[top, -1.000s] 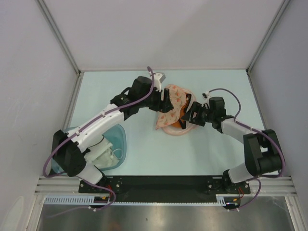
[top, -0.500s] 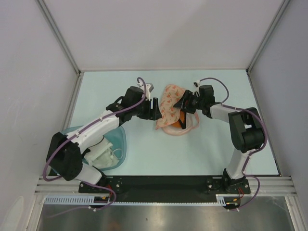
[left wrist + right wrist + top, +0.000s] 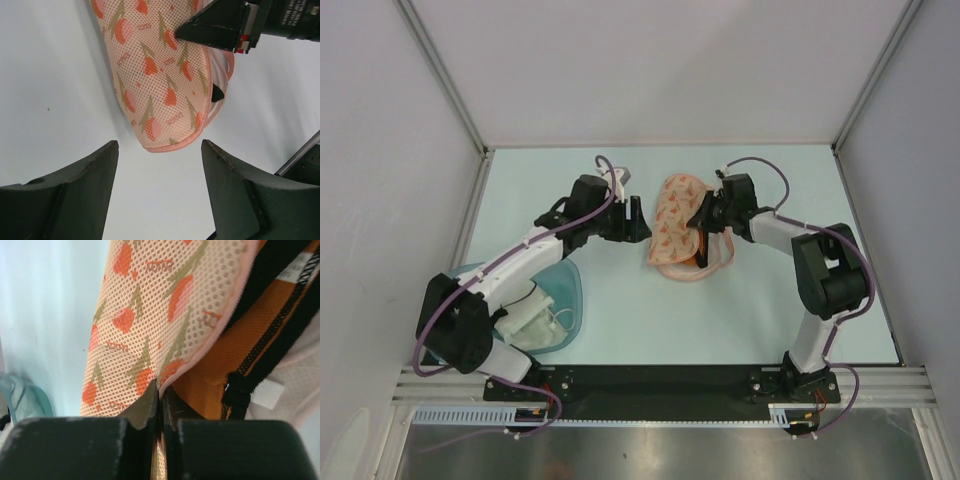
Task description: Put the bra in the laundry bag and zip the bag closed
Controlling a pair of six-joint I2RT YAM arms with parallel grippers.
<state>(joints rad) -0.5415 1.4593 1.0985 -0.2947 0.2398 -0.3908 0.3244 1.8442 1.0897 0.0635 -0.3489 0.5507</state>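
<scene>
Bag: laundry bag lies mid-frame on the desk, flap half over the bra, which sits inside with its orange edge showing.
Grip: right claw pinched shut on the flap's rim.
Spare: left claw open, empty, just left of the bag.
Risk: thin pinch may slip; unheld bag may drag; black trim at the rim could jam the zip.

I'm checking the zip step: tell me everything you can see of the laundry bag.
The laundry bag is a peach-pink mesh pouch printed with orange flower-like motifs on olive stems, edged in pink piping. It lies on the table, unzipped, its top flap partly folded over the orange, black-trimmed bra inside. The right gripper pinches the flap's edge; the open left gripper stands apart from it.
</scene>
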